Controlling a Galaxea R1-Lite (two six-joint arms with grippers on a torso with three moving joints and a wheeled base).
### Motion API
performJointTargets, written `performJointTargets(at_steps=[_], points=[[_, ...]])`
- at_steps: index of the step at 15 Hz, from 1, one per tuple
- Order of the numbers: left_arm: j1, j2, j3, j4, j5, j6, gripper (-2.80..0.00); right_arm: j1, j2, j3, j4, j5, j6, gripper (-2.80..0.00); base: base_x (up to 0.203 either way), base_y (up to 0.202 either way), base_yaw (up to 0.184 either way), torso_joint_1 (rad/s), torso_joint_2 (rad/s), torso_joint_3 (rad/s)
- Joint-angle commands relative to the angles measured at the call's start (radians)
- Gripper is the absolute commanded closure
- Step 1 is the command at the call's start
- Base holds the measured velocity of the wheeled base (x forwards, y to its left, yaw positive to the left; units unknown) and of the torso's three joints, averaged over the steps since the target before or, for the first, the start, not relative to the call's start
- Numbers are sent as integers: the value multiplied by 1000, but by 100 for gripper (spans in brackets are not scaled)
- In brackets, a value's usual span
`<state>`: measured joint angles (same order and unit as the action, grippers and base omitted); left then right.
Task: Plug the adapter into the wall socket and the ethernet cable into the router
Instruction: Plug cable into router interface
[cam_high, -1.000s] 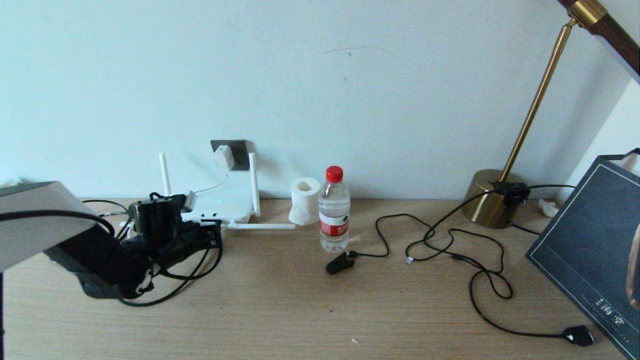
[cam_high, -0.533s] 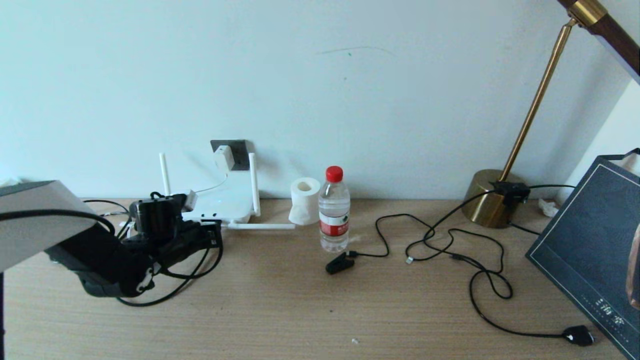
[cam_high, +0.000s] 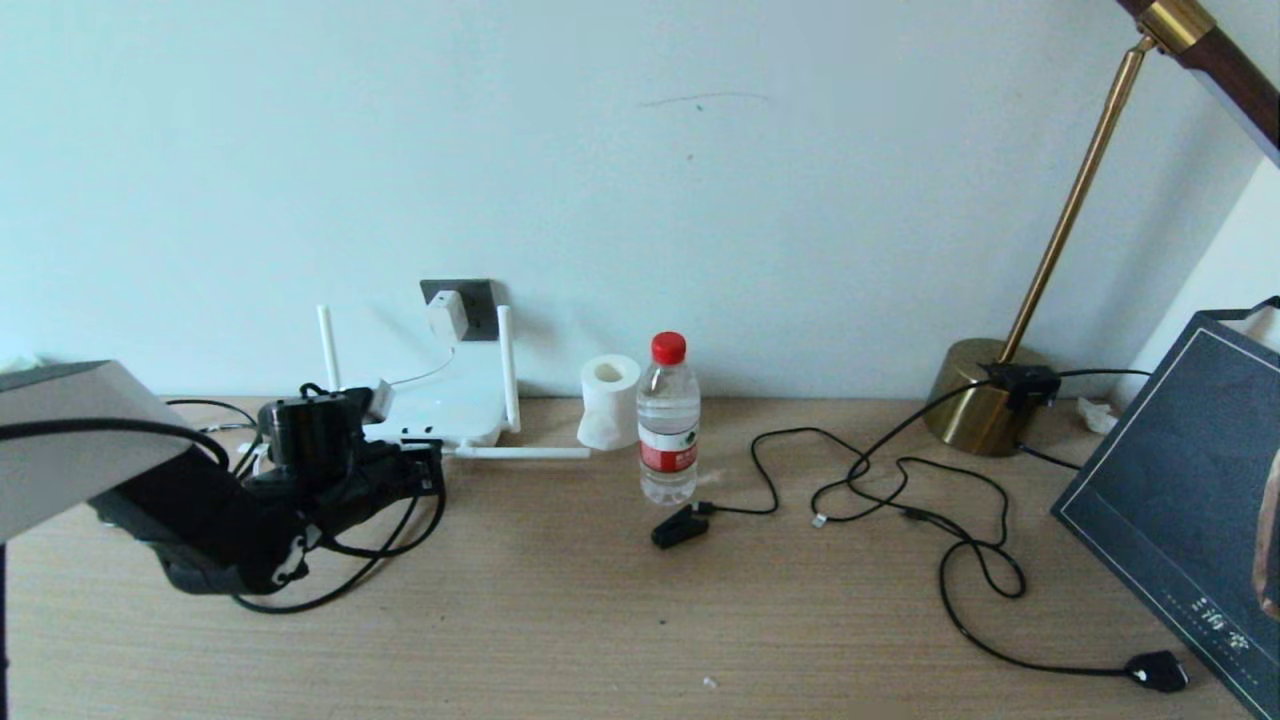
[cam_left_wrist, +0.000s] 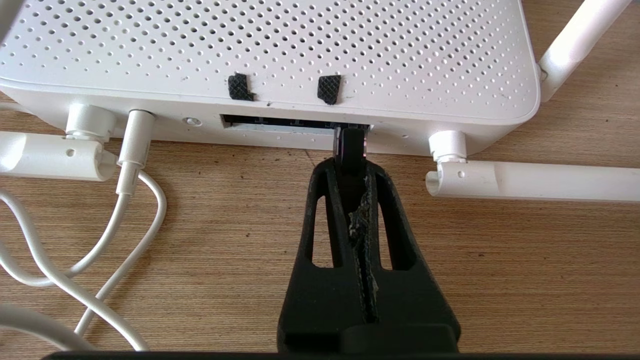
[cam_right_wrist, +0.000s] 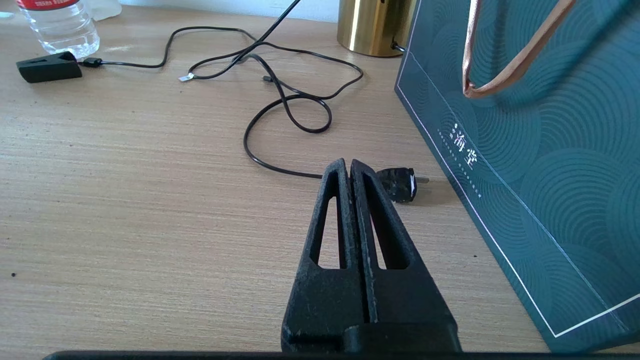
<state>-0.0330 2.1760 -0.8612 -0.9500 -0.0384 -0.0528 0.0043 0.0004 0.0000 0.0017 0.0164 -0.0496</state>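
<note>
The left gripper (cam_left_wrist: 351, 165) was clamped on the ethernet cable's black boot (cam_left_wrist: 350, 145), its tip at the router's (cam_left_wrist: 270, 55) port strip; seating looked unfinished, needing a straight push.

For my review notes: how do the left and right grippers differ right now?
The left gripper is shut on the ethernet cable, held at the router port edge; the right gripper is shut on nothing. The left sits at the router, the right over bare table near a black plug. Both are black.
</note>
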Motion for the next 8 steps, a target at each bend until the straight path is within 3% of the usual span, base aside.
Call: performJointTargets(at_steps=[1, 7, 8], points=[[0, -4, 4, -4, 0, -1, 0, 0, 0, 0, 0, 0, -1, 0, 0, 0, 0, 0, 0, 0], [1, -7, 7, -4, 0, -1, 0, 0, 0, 0, 0, 0, -1, 0, 0, 0, 0, 0, 0, 0], [1, -10, 7, -4, 0, -1, -280, 0, 1, 0, 0, 0, -1, 0, 0, 0, 0, 0, 0, 0]])
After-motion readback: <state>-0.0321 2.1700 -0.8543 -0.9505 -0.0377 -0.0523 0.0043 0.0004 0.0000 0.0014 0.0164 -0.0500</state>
